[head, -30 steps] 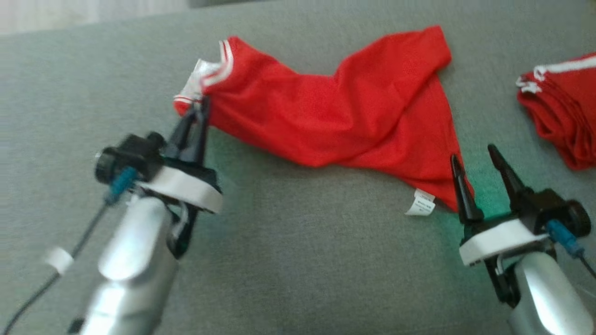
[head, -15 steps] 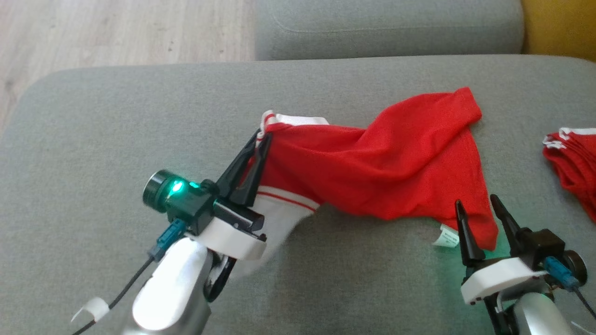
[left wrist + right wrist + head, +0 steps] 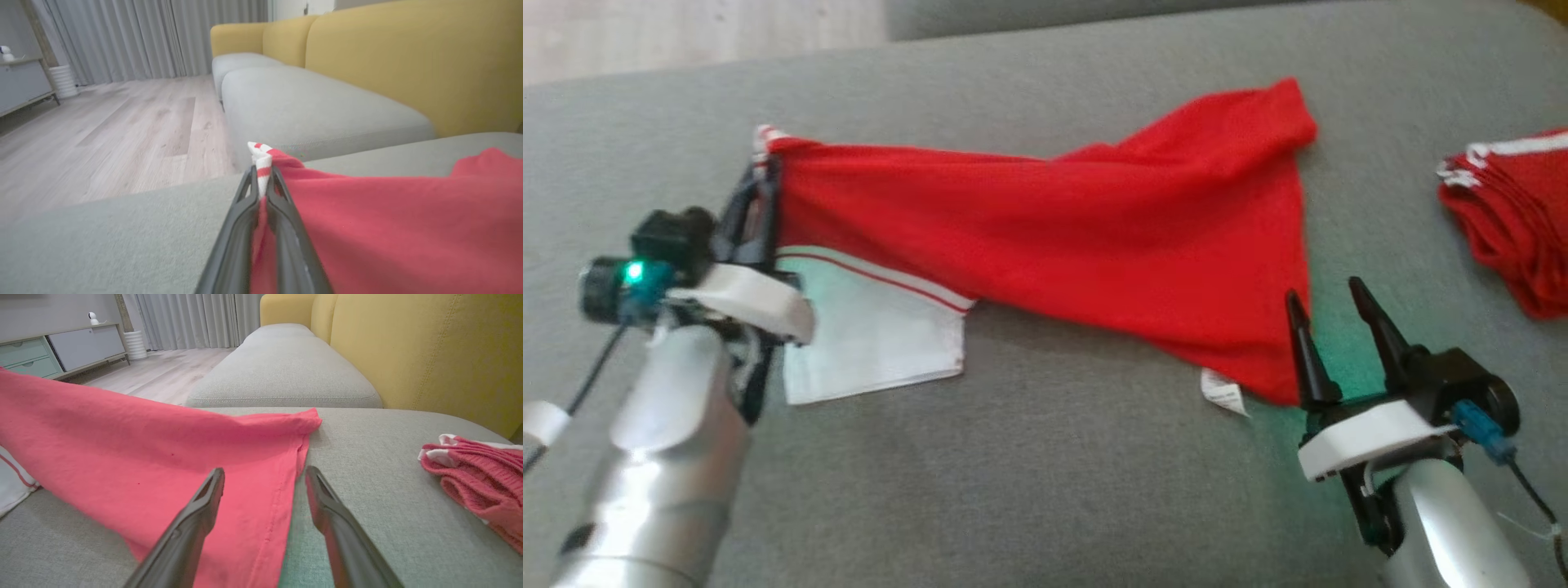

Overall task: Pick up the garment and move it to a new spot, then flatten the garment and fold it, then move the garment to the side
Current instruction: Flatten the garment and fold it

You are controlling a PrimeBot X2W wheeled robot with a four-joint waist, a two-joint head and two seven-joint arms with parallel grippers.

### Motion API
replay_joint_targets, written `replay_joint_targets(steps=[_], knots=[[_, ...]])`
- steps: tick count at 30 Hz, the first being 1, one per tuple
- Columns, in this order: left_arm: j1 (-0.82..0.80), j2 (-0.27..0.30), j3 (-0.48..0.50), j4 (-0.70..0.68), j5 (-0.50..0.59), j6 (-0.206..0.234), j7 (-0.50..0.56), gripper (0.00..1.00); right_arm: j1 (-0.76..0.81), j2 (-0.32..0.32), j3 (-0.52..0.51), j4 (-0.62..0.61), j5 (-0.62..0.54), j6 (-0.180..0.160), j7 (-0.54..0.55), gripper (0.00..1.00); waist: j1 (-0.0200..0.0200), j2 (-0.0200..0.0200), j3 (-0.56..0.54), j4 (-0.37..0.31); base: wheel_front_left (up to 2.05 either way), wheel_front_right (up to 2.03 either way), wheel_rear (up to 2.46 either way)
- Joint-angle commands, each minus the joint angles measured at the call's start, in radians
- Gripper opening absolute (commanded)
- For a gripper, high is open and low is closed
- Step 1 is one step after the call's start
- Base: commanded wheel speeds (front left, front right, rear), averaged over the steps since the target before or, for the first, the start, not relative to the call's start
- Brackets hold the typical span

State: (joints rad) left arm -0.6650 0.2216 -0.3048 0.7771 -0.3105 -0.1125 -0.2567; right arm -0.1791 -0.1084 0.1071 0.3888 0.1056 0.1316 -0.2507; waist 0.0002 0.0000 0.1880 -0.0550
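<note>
**While One Gripper Pinches the Garment, the Other Stands Open**

Because the left gripper [image 3: 766,167] has its two dark fingers pressed together on the red-and-white trim of the red garment [image 3: 1094,220], that end of the cloth is held up off the grey sofa cushion [image 3: 1029,506] at about 9 o'clock in the head view. From there the garment runs as a taut band toward 3 o'clock. It widens into a flat triangle whose far corner lies near 1 o'clock and whose near corner, with a small white label [image 3: 1223,392], lies at 4 o'clock. A white panel [image 3: 874,343] with a thin red stripe hangs from the band and lies on the cushion at 8 o'clock.

The right gripper [image 3: 1323,290] sits at 4 o'clock with its fingers spread wide and nothing gripped. In the right wrist view the garment's hem runs between the two tips; whether they touch the cloth I cannot tell. A folded red pile [image 3: 1511,220] rests well apart at 3 o'clock.
</note>
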Motion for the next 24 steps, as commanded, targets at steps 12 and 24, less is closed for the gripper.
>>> replay_joint_targets(steps=[12,24], knots=[[0.01,0.067,0.12,-0.025,0.042,0.103,-0.005,1.0,-0.027,0.043,0.012,-0.039,0.014,-0.001,-0.011,1.0,-0.0002,0.0,-0.02,-0.034,0.0,0.0,0.0],[0.502,-0.058,0.191,-0.346,0.118,0.097,-0.005,1.0,0.073,0.057,-0.025,0.041,0.012,-0.001,-0.011,1.0,-0.0002,0.0,-0.171,0.05,0.0,0.0,0.0]])
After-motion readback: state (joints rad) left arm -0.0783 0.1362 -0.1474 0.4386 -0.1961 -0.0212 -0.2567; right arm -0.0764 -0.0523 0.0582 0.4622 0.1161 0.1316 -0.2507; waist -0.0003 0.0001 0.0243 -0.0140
